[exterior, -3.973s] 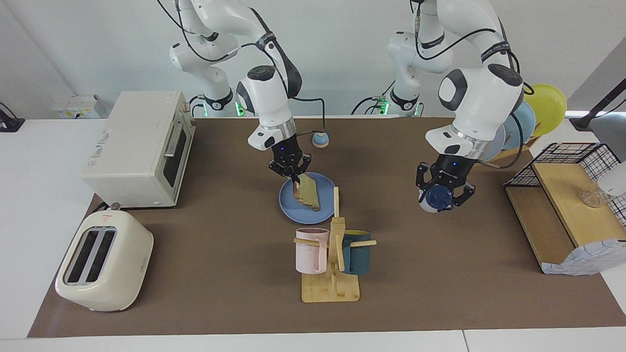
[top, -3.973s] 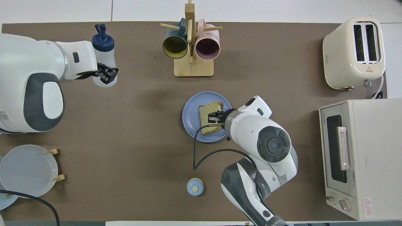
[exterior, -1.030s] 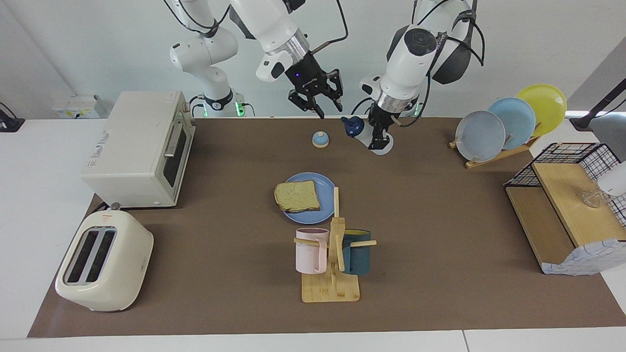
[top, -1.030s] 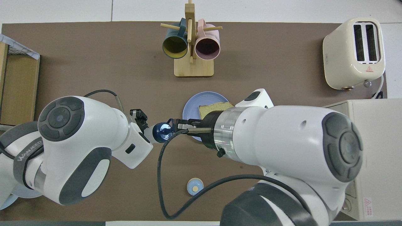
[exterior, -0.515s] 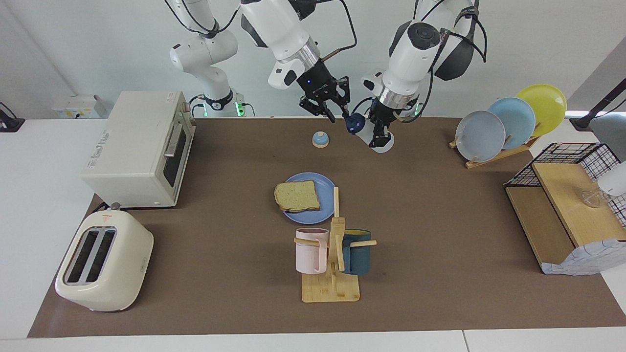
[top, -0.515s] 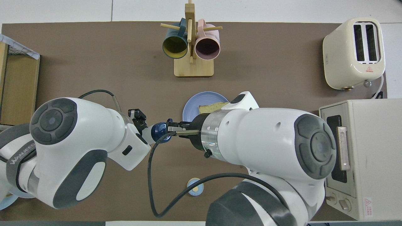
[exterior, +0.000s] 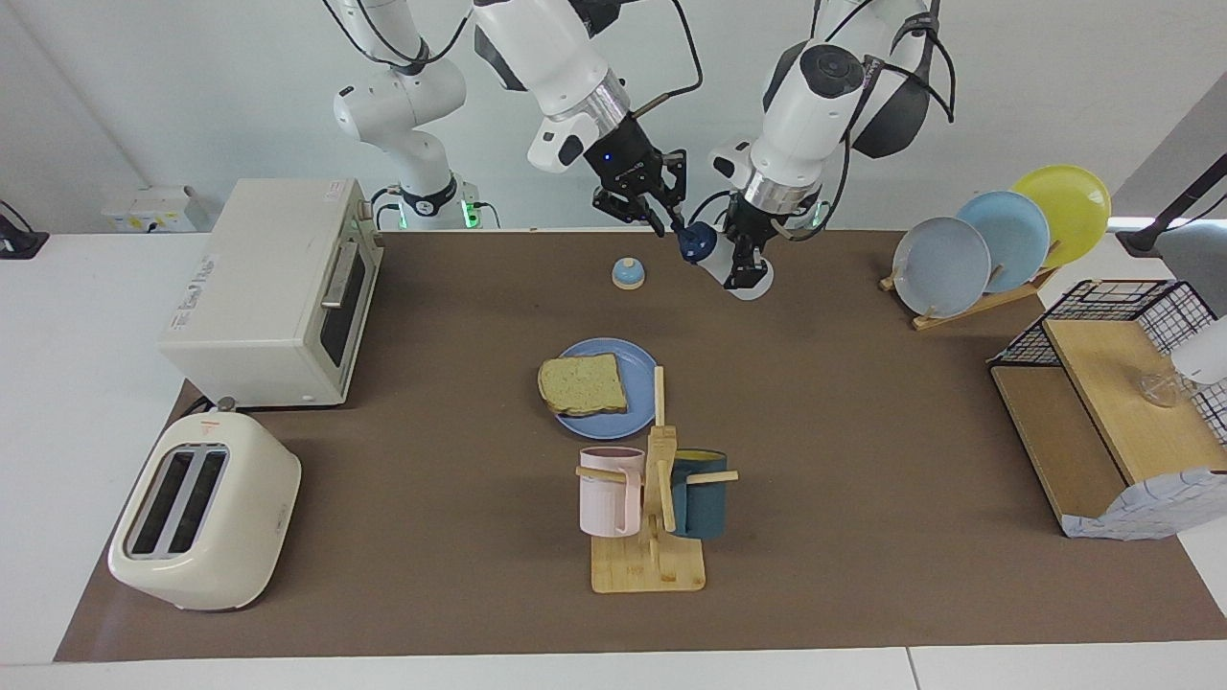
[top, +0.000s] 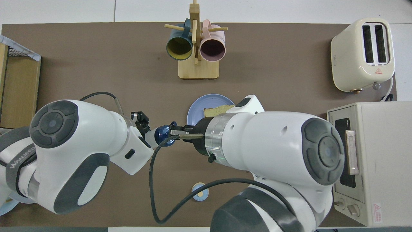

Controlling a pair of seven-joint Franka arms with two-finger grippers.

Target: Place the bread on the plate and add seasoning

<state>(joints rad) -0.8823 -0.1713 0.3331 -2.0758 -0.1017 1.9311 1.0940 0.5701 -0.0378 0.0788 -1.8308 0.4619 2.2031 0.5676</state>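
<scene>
Your left gripper (exterior: 743,271) grips the tilted bottle (exterior: 721,262); right gripper (exterior: 674,228), half-closed, meets its cap. Bread (exterior: 583,383) lies on the plate (exterior: 636,360).

From overhead, the right arm's wrist covers most of the bread (top: 218,110) and the lower part of the plate (top: 197,108) at frame centre. The bell (top: 199,191) near the bottom is crossed by a cable. The oven (top: 370,161) is cut off at the lower right edge. Whether the right gripper (exterior: 671,228) touches the seasoning (exterior: 714,257) cap is unclear.
</scene>
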